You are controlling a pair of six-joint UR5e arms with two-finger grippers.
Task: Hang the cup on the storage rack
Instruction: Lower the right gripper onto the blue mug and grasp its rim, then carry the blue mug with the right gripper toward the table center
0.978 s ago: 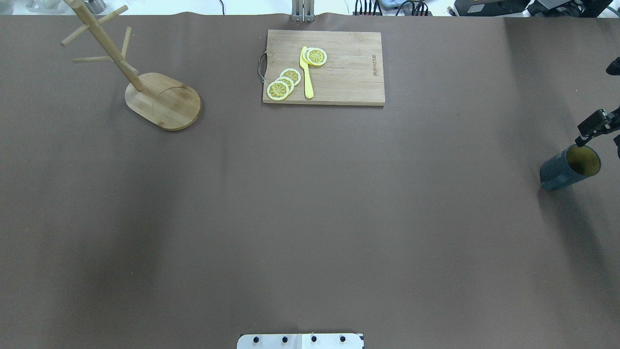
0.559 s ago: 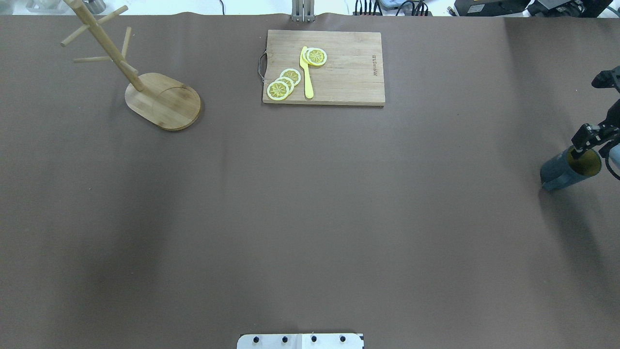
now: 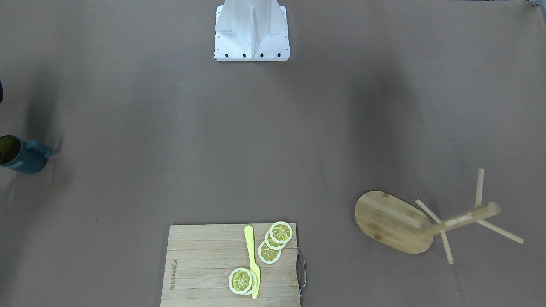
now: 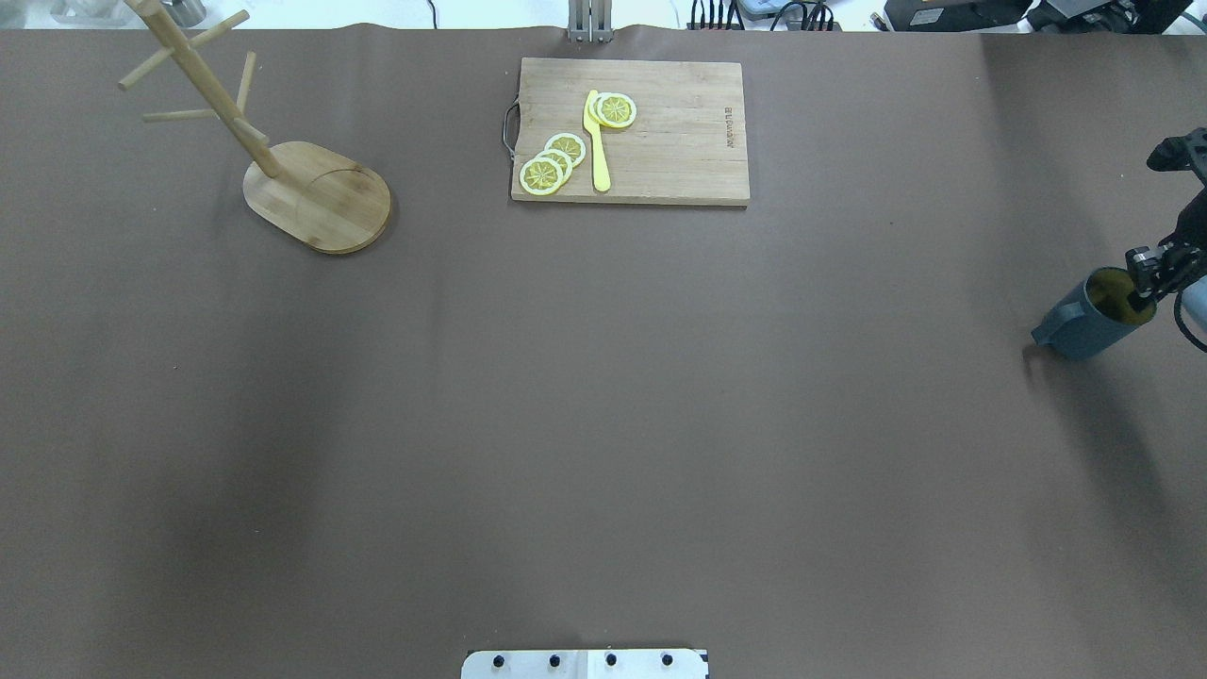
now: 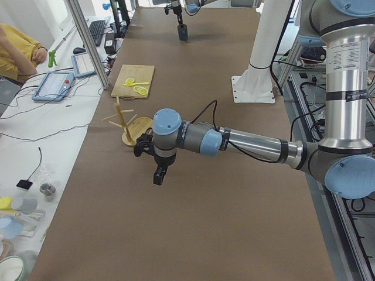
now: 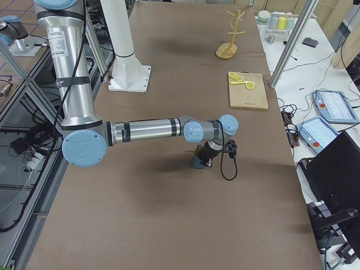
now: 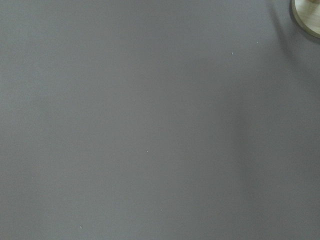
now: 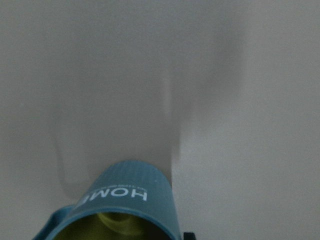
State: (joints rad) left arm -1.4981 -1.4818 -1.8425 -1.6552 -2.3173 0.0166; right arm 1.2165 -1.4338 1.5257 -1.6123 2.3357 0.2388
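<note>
**Front view.** The cup point(image 3: 23, 158) is at the picture's edge on the robot's right. The rack point(image 3: 390, 221) is well apart, on the robot's left toward the operators' side. The board point(image 3: 200, 260) lies close to the straight line between them.

**Overhead.** The right gripper point(image 4: 1138, 294) is at the cup's mouth with one finger down inside. The jaws are narrowed onto the rim wall, which reads as a pinch grip on the cup. The handle point(image 4: 1047, 328) points toward the table's middle. The pegs point(image 4: 179, 116) are thin and splay off the post.

**Left-end view.** The left gripper point(image 5: 158, 174) hangs over bare table near the rack, on the side away from the cup. I cannot tell how its jaws stand from here.

**Right-end view.** The right arm is stretched low with its wrist over the cup. The fingers are hidden.

**Left wrist.** Bare table, with a sliver of the rack's base in the top corner.

**Right wrist.** The ribbed wall with "HOME" is close under the lens and the yellow-green inside shows. The fingers are barely in frame.

**Risks (judgement).**
- The grip takes only one side of the rim, so the cup could swing or slip on the long carry.
- A low carry could clip the board.
- The handle must be turned to meet a peg. If it comes in off-line, the cup will likely strike the post and shove or tip the light rack.
- Letting go before the handle seats would drop the cup.
</note>
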